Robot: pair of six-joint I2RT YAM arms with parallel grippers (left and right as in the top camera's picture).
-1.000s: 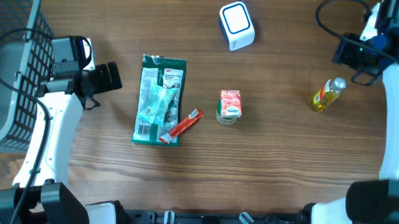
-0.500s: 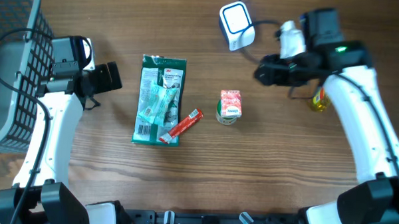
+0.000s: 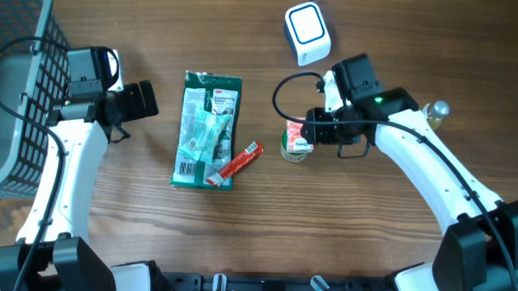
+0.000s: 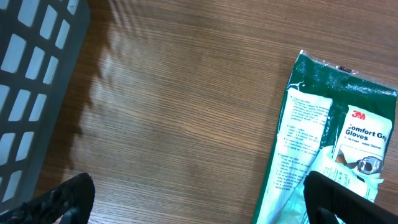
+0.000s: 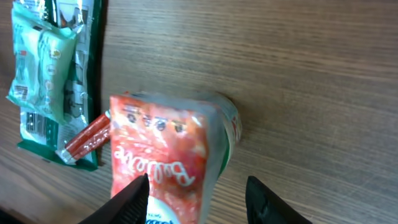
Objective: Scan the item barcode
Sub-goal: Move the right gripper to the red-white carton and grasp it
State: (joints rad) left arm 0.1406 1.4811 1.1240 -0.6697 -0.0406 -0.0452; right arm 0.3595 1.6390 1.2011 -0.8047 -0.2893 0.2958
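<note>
A red snack pouch on a green-rimmed cup stands at the table's centre. My right gripper is down over it from the right. In the right wrist view the pouch sits between the open jaws of the right gripper; the left finger overlaps its edge and the right finger stands clear of it. The white barcode scanner sits at the back. My left gripper hovers wide open left of the green glove packet, nothing between the left gripper's fingers.
A red stick packet leans on the glove packet's right edge. A yellow oil bottle peeks out behind the right arm. A grey basket fills the left edge, close to the left arm.
The right arm has swept from the far right edge to the centre and come down over the red pouch, its jaws narrowing. The left arm has not moved.
</note>
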